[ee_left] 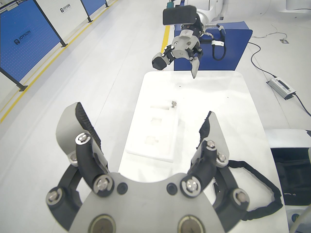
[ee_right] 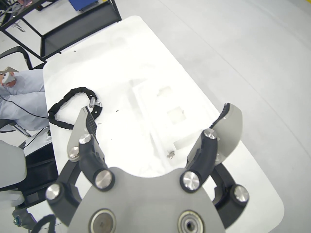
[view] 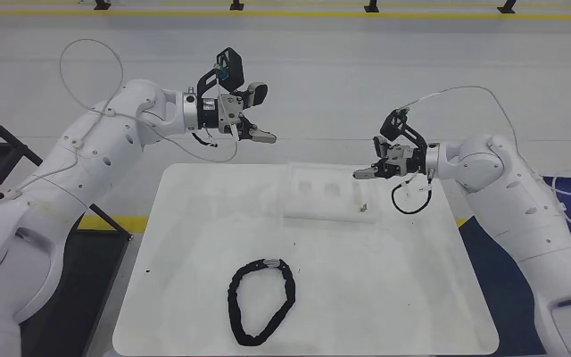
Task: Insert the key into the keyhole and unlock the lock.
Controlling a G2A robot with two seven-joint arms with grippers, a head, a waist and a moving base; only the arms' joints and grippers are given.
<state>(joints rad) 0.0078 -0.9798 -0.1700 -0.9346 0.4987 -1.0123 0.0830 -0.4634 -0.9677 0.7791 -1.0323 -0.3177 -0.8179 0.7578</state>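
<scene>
1. Hovering near the far edge of the table (view: 428,294), both arms carry nothing: the left gripper (ee_left: 143,112) and the right gripper (ee_right: 155,109) each have their fingers spread wide.
2. The key (ee_right: 170,154), small and metallic, lies flat on a white foam tray (view: 326,192), at the end nearest the right gripper.
3. The chain lock (view: 260,301), a black covered loop, lies nearer the robot, well apart from the key. Its metal lock body (ee_right: 91,102) is on the loop's far side.
4. The step in hand appears to be picking up the key. A good approach is to lower the right gripper straight over it, narrow the fingers first, and pinch the head so the blade stays free.
5. The key is thin and lies flat on the foam, so the pads could slide over it or nudge it into a recess.
6. The left gripper will probably need to steady the lock body.
</scene>
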